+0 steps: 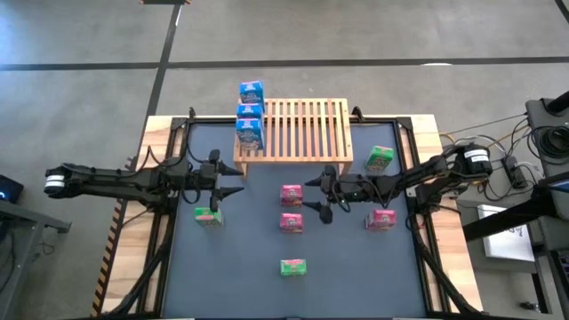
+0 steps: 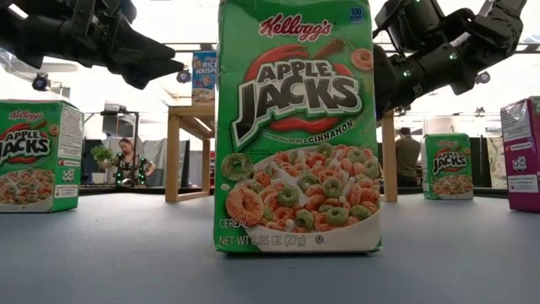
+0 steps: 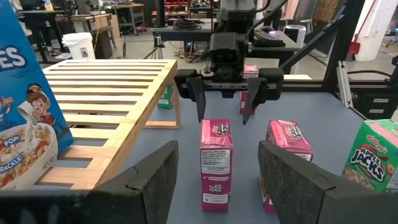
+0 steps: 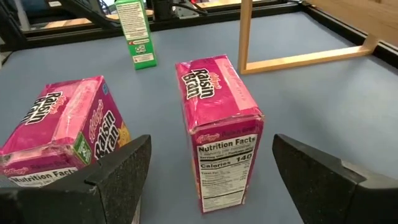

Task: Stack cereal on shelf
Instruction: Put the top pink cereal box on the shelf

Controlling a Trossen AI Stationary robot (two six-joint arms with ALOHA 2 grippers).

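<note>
The light-wood slatted shelf (image 1: 302,129) stands at the table's far middle. Three blue cereal boxes (image 1: 250,114) stand in a row on its left end. Two pink boxes (image 1: 291,193) (image 1: 291,222) stand on the table's middle, and a third (image 1: 381,219) stands at the right. Green boxes stand at the left (image 1: 209,216), the near middle (image 1: 292,266) and the far right (image 1: 380,158). My left gripper (image 1: 233,182) is open, left of the pink box (image 3: 216,162). My right gripper (image 1: 315,194) is open, right of the same box (image 4: 221,124). Neither touches it.
The table has a raised black frame (image 1: 418,178) along its edges. The shelf's leg (image 4: 245,34) stands just beyond the pink boxes. In the low view the near green box (image 2: 295,127) fills the middle. People and workshop furniture show in the room behind.
</note>
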